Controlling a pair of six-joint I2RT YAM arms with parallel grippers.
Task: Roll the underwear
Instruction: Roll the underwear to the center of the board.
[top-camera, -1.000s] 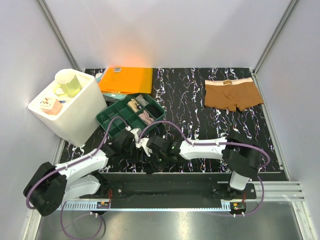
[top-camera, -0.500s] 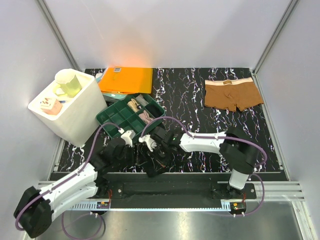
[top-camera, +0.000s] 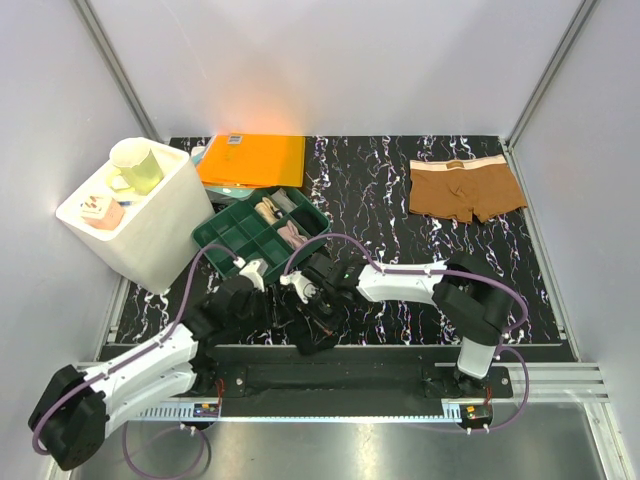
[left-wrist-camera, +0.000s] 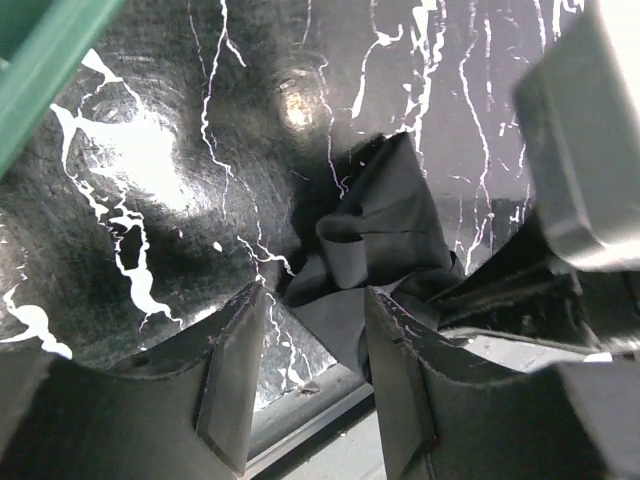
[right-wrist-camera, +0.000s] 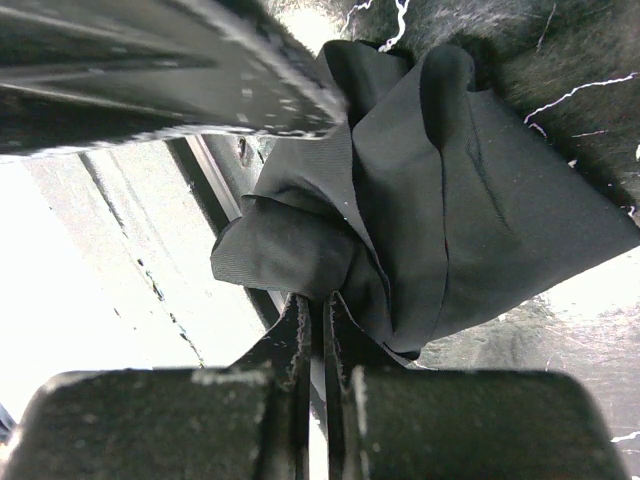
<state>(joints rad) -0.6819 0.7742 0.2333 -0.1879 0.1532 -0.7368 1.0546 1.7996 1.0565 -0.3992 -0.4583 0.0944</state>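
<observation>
Two pairs of underwear lie on the bench (top-camera: 380, 190), and both hands are at the black one.
The black underwear (right-wrist-camera: 450, 200) lies crumpled in a loose bundle of folds at the near edge of the marbled black bench, left of its middle. The right hand (right-wrist-camera: 318, 305) has its fingers pressed together on a fold at the rim of the bundle. The left hand (left-wrist-camera: 315, 340) stands with its fingers apart, and the lower edge of the black fabric lies in the gap between them, close against one finger. The brown underwear (top-camera: 465, 190) is spread flat, pale waistband toward the back, at the far right corner and well apart from both hands. A green tray (top-camera: 200, 240) with compartments sits just behind the left hand, with a white bin (top-camera: 160, 235) on its left and an orange folder (top-camera: 255, 160) behind it.
</observation>
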